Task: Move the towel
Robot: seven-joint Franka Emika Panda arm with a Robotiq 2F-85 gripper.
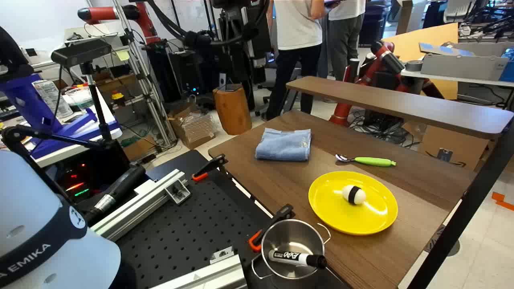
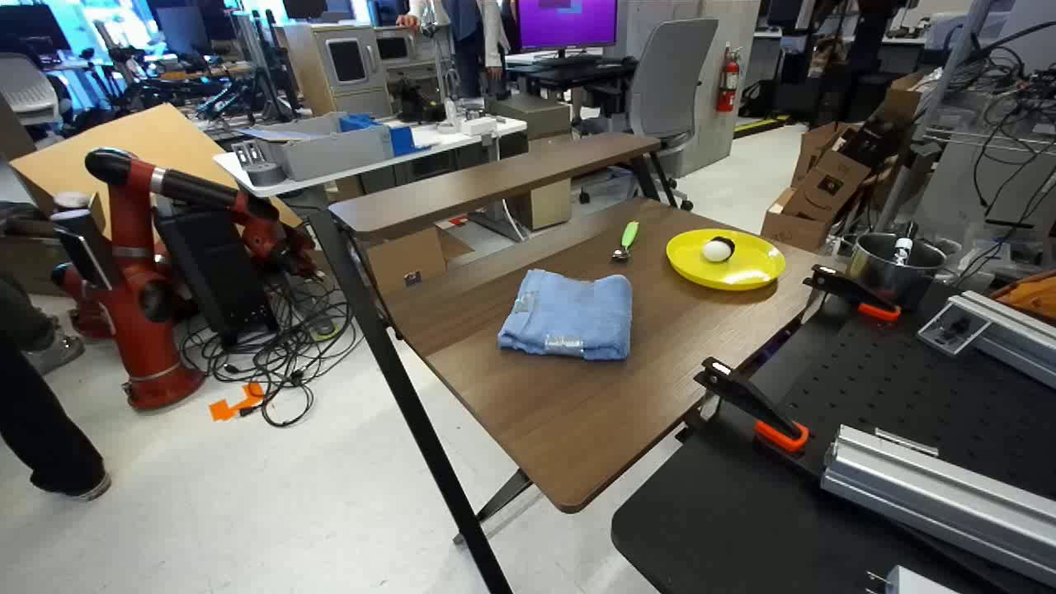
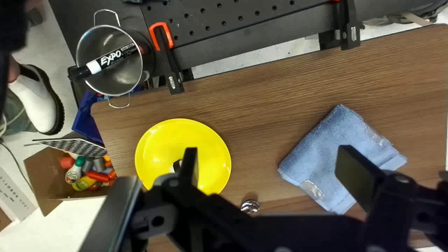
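The towel is a light-blue folded cloth lying flat on the brown wooden table (image 1: 257,176). It shows in both exterior views, as the towel (image 1: 283,145) near the table's end and the towel (image 2: 569,318) with shiny tape patches. In the wrist view the towel (image 3: 325,154) lies at right, partly covered by a finger. My gripper (image 3: 271,164) is open and empty, its fingers wide apart. In that view one finger overlaps the towel and the other overlaps the yellow plate. The gripper appears to be above the table, touching neither. It shows dark at the top of the exterior views.
A yellow plate (image 1: 333,216) holds a white ball with a black band (image 1: 353,194). A green-handled spoon (image 1: 373,161) lies near the towel. A metal pot (image 3: 122,77) holds a marker (image 3: 112,59). Clamps (image 2: 751,404) grip the table edge. A raised shelf (image 2: 511,177) runs behind.
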